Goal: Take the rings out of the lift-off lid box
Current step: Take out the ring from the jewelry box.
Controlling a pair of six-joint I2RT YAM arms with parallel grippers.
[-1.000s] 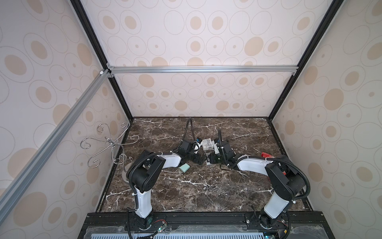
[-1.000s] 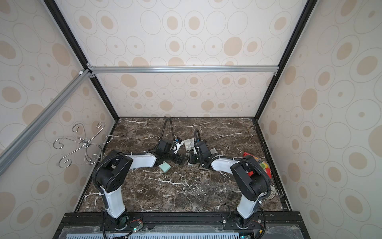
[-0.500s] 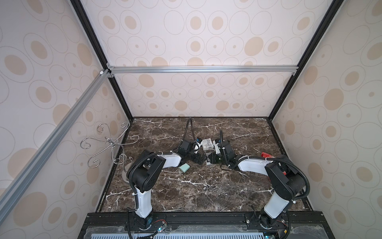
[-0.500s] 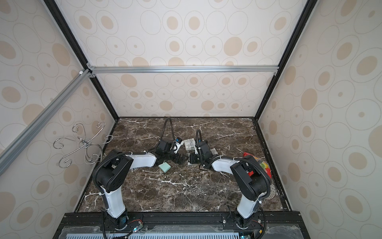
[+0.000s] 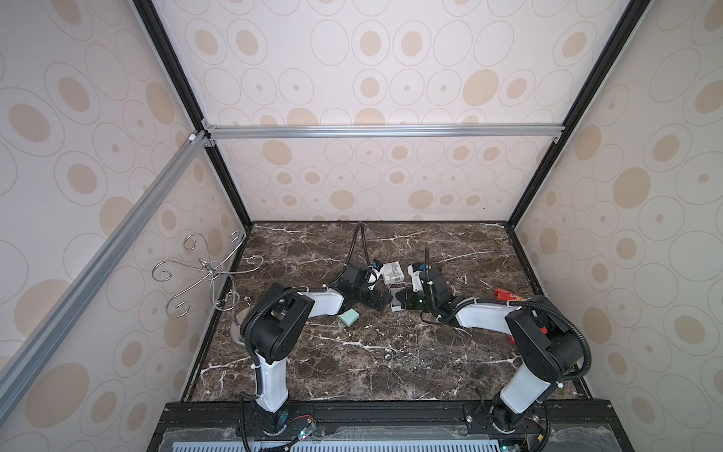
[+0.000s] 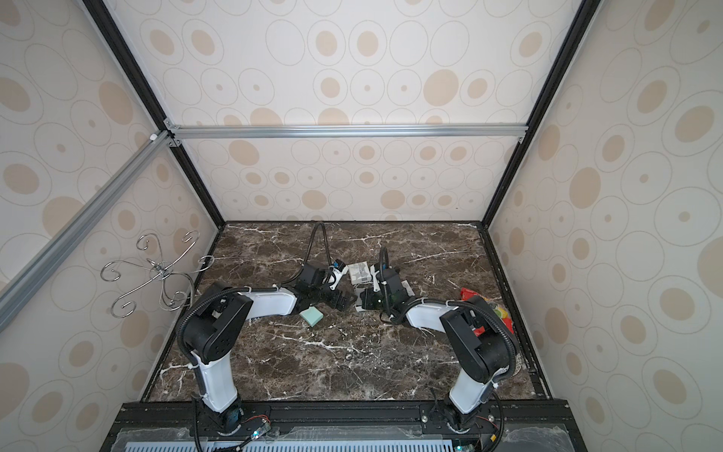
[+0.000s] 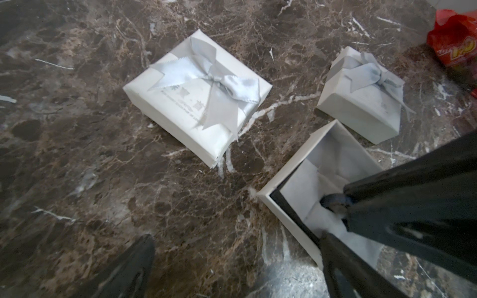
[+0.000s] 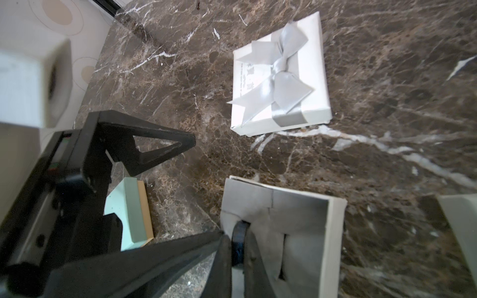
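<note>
Nearest, inside the box (image 8: 335, 232), a ring (image 8: 238, 247) is stood on edge in the foam (image 8: 296, 219), clenched by the right gripper (image 8: 237, 234); a lift straight out of the foam is judged needed. Beside the box, the left gripper (image 5: 380, 302) is held spread, empty.

We find the lift-off lid box (image 5: 396, 308) a little right of centre in the lower half of a top view. It stands open on its base. It is small, square and white outside, and inside it holds a pale grey foam pad (image 8: 296, 219) cut with slits. Its lid (image 7: 361, 95), white with a grey ribbon bow, lies right side up just beside the base. One ring (image 8: 238, 245) shows, a thin dark hoop upright on edge at a slit near one wall. It is pinched between the closed fingers of the right gripper (image 8: 238, 233). We cannot tell whether it sits in the slit or clear of it.
</note>
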